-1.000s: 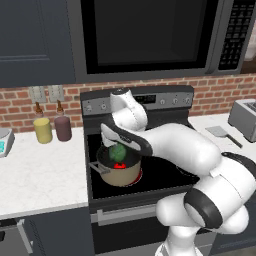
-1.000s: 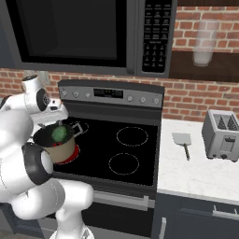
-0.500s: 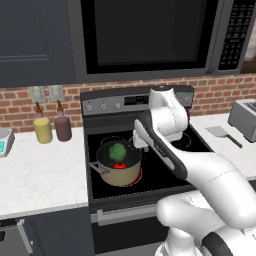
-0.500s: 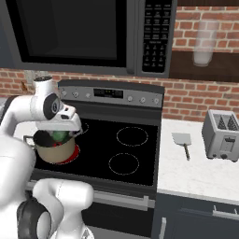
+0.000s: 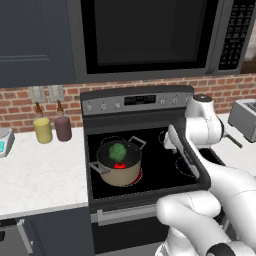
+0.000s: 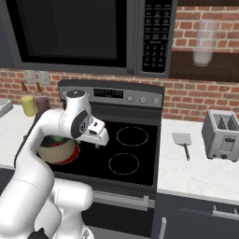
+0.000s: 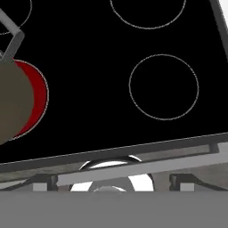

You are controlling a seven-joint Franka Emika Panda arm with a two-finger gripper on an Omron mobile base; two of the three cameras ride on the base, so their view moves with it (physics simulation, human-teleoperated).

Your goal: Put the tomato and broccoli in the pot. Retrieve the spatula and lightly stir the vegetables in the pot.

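Two vegetables sat inside the pot (image 5: 119, 167) on the stove's (image 6: 140, 156) front left burner, which glowed red: the broccoli (image 5: 118, 150) on top and the tomato (image 5: 120, 165) a red patch just below it. Right of the pot, the gripper (image 6: 100, 138) hung over the black cooktop with its fingers spread wide and empty. Right of the stove, the spatula (image 6: 182, 141) lay on the counter beside the toaster (image 6: 224, 135).

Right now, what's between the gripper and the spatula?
In the right base view, bare black stovetop and white counter separate the gripper from the spatula.
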